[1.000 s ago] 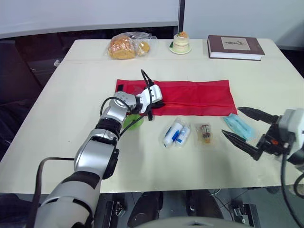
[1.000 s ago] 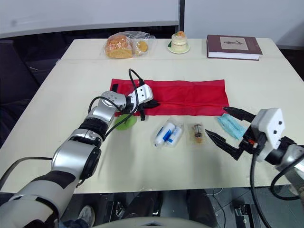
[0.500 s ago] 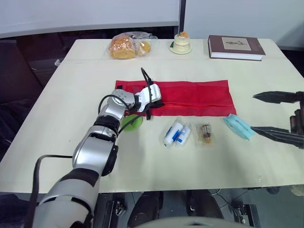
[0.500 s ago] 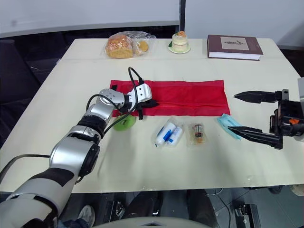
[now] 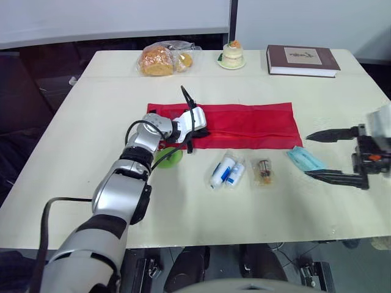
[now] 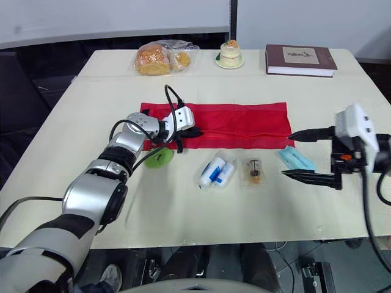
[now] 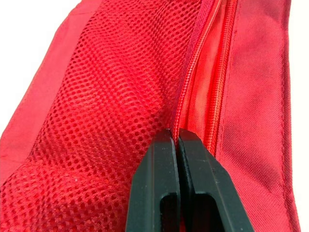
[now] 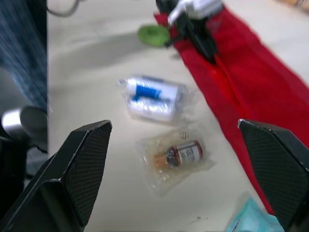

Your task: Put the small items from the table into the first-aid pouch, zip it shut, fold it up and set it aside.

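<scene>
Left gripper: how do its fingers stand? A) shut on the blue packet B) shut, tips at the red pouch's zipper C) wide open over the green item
B: the left gripper has its fingers pressed together, tips at the zipper of the red pouch.

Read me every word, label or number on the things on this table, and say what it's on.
Nothing here is legible.
brown book: pale cover panel, print too small.
white tubes with blue labels, in clear wrap: blurred.
small brown bottle in a clear bag: label blurred.
red mesh pouch: no print visible.
</scene>
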Controlling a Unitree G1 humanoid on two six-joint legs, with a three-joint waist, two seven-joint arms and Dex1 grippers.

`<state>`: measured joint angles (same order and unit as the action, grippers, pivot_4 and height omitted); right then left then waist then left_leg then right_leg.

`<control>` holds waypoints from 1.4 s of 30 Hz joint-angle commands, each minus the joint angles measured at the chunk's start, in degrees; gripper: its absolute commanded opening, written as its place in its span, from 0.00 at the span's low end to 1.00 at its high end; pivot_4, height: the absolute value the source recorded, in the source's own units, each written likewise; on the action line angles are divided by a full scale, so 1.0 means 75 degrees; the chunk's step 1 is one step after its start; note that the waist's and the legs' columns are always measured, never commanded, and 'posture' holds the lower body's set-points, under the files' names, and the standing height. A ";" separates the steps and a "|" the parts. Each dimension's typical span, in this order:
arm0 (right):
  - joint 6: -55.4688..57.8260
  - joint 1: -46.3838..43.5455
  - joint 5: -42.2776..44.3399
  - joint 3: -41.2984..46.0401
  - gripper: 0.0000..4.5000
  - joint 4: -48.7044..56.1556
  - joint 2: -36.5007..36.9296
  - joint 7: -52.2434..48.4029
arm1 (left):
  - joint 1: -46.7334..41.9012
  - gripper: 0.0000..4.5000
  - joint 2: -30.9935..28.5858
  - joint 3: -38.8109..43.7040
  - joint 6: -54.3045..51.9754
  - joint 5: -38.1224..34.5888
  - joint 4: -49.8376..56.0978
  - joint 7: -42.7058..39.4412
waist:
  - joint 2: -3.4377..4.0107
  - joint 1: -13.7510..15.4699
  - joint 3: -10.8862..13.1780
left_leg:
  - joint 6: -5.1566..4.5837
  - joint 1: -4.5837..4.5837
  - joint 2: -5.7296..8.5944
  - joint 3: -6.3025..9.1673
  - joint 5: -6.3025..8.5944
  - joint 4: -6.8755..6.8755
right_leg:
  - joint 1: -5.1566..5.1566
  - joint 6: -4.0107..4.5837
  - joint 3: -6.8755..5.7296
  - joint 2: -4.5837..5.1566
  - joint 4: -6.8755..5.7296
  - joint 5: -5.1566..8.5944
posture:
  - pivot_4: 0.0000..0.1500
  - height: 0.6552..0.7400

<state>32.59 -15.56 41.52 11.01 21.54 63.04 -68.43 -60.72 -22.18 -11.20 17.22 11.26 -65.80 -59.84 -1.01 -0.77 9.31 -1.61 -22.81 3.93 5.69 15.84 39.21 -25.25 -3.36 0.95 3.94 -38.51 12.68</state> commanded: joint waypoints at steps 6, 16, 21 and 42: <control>-0.0496 -0.2667 -0.2362 -0.2798 1.00 -0.0857 -0.1372 0.0389 | -0.0214 0.02 0.0039 0.0006 0.0151 -0.0036 0.0076 0.0028 | -0.0003 0.0003 0.0000 | 0.0002 -0.0015 0.0006 0.0002 -0.0001 0.0008 | -0.0011 -0.0001 0.0000 0.0004 -0.0001 -0.0001 | 1.00 0.87; -0.2450 -0.4813 -0.4807 -0.4963 1.00 -0.4262 -0.3976 0.0157 | -0.0222 0.02 0.0075 0.0006 0.0165 -0.0014 -0.0004 0.0119 | -0.0003 -0.0011 0.0000 | 0.0006 -0.0040 0.0016 0.0007 -0.0004 0.0006 | -0.0050 -0.0001 0.0000 0.0008 -0.0012 -0.0001 | 1.00 0.87; -0.3628 -0.4953 -0.5805 -0.5532 1.00 -0.5137 -0.4443 0.0152 | -0.0220 0.02 0.0074 0.0009 0.0146 -0.0016 0.0016 0.0166 | -0.0003 -0.0028 0.0000 | 0.0006 -0.0063 0.0032 0.0017 -0.0004 0.0027 | -0.0063 -0.0002 -0.0006 0.0014 -0.0017 -0.0002 | 1.00 0.87; -0.3309 -0.4428 -0.6050 -0.5597 1.00 -0.4546 -0.4758 -0.1026 | -0.0084 0.02 0.0084 0.0022 0.0105 -0.0071 0.0130 0.0155 | 0.0000 -0.0082 -0.0001 | 0.0008 -0.0063 0.0034 0.0028 -0.0005 0.0024 | -0.0065 -0.0002 -0.0012 0.0013 -0.0021 -0.0001 | 1.00 0.87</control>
<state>8.45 -48.81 -3.98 -31.08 -12.91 27.48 -75.95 -61.20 -21.47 -11.38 17.85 11.23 -66.10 -58.79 -1.02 -1.39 9.30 -1.54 -23.29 4.18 5.92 15.81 39.39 -25.74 -3.37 0.85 4.04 -38.67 12.67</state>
